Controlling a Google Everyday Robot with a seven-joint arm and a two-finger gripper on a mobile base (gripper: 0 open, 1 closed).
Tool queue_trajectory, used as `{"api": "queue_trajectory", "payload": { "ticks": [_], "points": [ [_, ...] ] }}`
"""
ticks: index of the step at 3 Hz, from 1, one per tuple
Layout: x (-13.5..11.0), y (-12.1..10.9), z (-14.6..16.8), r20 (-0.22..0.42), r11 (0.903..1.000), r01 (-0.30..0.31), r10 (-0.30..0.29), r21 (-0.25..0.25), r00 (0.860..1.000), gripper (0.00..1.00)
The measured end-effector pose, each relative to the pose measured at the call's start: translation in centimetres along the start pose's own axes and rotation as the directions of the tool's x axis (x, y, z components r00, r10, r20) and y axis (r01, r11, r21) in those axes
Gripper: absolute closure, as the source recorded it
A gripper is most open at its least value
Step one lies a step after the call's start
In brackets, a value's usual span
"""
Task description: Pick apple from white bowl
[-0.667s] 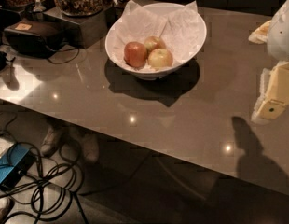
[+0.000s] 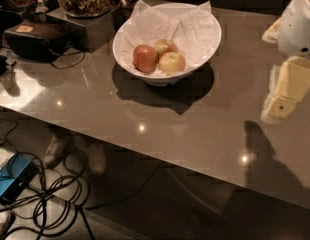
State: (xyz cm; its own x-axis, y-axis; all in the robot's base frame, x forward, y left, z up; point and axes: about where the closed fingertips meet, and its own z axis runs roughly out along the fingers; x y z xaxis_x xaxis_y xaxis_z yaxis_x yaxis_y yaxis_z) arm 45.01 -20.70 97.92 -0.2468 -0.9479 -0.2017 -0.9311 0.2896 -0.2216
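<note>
The white bowl (image 2: 207,31), lined with crumpled white paper, stands on the grey table towards the back. Three apples lie in it. The palest, yellow-green apple (image 2: 172,62) is at the front right of the group. A darker red apple (image 2: 145,58) lies to its left and a smaller red-and-yellow apple (image 2: 165,46) behind them. My gripper (image 2: 281,96) hangs at the right edge of the view, above the table, well to the right of the bowl and apart from it. It holds nothing I can see.
The grey table (image 2: 145,119) has its front edge running diagonally across the view. Dark boxes and containers of snacks (image 2: 85,4) stand at the back left. Cables and a blue device (image 2: 10,184) lie on the floor below the table.
The view has not shifted; the gripper stays at the right edge, about as far from the bowl as before. The apples have not moved.
</note>
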Motion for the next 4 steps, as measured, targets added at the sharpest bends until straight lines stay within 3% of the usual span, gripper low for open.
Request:
{"api": "queue_trajectory", "payload": {
  "ticks": [1,2,3,4],
  "points": [
    [-5.8,-3.6,1.1,-0.049,0.9997,-0.003,0.002,-0.023,0.999,0.0],
    [-6.4,-4.1,1.2,-0.031,1.0,0.002,-0.002,-0.002,1.0,0.0],
    [-7.3,-5.0,2.0,0.018,0.999,-0.035,0.036,-0.027,0.999,0.0],
    [-9.2,-6.8,2.3,0.053,0.9976,-0.056,0.058,-0.041,0.997,0.19]
  ]
}}
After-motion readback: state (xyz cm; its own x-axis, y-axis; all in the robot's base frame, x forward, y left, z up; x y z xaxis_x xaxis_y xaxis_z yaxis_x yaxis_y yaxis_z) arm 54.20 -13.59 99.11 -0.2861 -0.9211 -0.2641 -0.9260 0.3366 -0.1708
